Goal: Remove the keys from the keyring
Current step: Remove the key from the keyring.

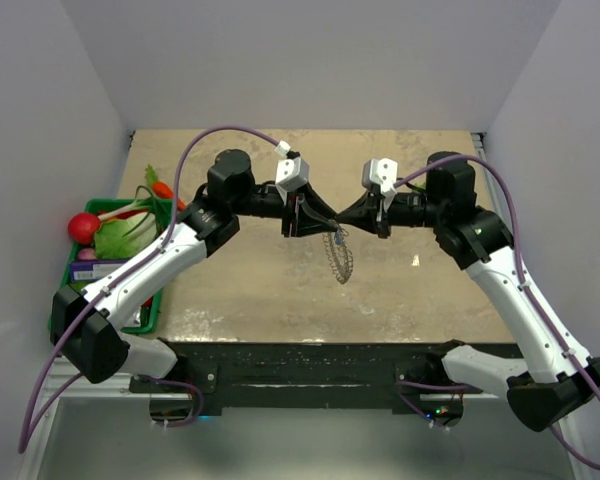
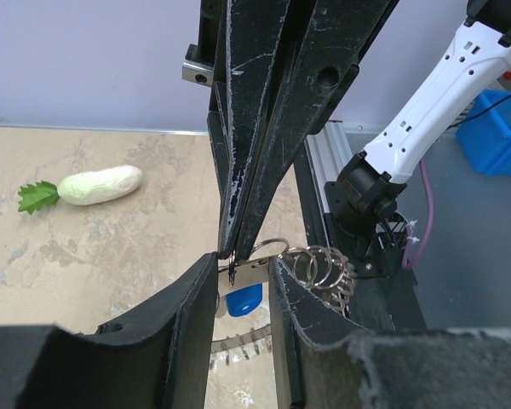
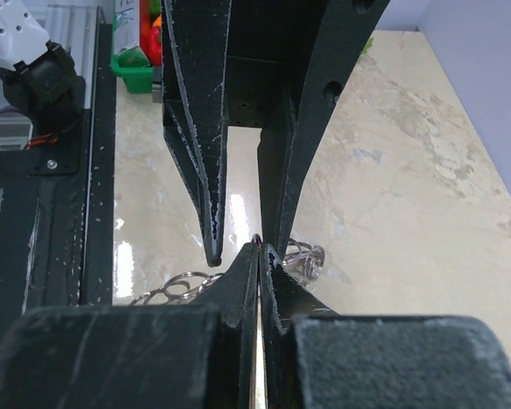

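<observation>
The key (image 2: pixel 244 298) – silver blade, bright blue head – hangs in mid-air above the middle of the table (image 1: pixel 430 290), where both arms meet. The keyring (image 2: pixel 322 266) trails from it, a grey coil drooping just beside and below. The right gripper (image 3: pixel 261 256) is pinched tight on the key's silver metal; the left gripper (image 2: pixel 243 266) straddles the key – jaws parted. A white radish (image 2: pixel 98 185) lies well apart.

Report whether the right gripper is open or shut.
Shut: in its wrist view the right gripper shows black fingers pressed together, barely a slit between.
</observation>
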Robot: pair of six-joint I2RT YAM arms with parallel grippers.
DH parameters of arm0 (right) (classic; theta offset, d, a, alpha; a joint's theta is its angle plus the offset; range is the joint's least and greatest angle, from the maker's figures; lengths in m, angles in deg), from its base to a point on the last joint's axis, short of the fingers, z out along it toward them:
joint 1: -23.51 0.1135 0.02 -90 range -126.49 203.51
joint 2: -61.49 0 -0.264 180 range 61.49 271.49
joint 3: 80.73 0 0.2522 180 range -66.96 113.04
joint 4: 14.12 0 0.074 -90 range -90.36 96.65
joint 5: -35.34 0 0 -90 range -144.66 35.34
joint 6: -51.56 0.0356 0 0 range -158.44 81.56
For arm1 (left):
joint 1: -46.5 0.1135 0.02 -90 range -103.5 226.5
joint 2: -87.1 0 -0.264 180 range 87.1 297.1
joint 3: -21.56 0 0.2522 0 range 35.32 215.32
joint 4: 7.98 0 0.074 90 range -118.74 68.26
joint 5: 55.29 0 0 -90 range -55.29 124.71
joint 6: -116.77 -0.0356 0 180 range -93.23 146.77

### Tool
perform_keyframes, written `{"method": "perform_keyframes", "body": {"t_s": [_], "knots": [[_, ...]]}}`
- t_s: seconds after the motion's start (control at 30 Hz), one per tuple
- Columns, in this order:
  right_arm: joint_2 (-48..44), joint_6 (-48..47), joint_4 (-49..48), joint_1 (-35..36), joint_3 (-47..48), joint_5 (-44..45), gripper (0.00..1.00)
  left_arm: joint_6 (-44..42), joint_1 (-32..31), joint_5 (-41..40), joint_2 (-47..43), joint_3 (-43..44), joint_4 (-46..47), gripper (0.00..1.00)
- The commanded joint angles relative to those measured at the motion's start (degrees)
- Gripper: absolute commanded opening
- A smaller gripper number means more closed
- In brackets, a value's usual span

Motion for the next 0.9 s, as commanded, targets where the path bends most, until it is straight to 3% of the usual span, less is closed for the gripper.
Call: {"method": "perform_keyframes", "body": {"t_s": [0.0,0.1,0.3,0.43,0.63,0.87], "knots": [[-2.6,1.0,-5.3,-0.8,3.2,-2.4,0.00,-1.3,0.3,-0.2,-1.2,0.3,-0.3,0.36],[-2.5,1.0,-5.3,-0.9,3.3,-2.9,0.00,-1.0,0.6,-0.2,-1.2,0.3,-0.1,0.37],[-2.4,1.4,-5.8,-0.9,2.5,-3.3,0.00,0.2,0.6,-0.1,-0.6,0.7,0.6,0.22],[-2.2,1.3,-6.1,-0.9,1.9,-2.8,0.00,1.4,0.6,0.0,-0.3,1.1,1.5,0.23],[-2.3,0.8,-6.6,-0.8,0.8,-2.6,0.00,3.1,0.6,0.9,0.3,1.4,2.4,0.33],[-2.4,0.8,-6.9,-0.9,0.4,-2.6,0.00,3.3,0.5,1.3,0.7,1.3,2.7,0.24]]}}
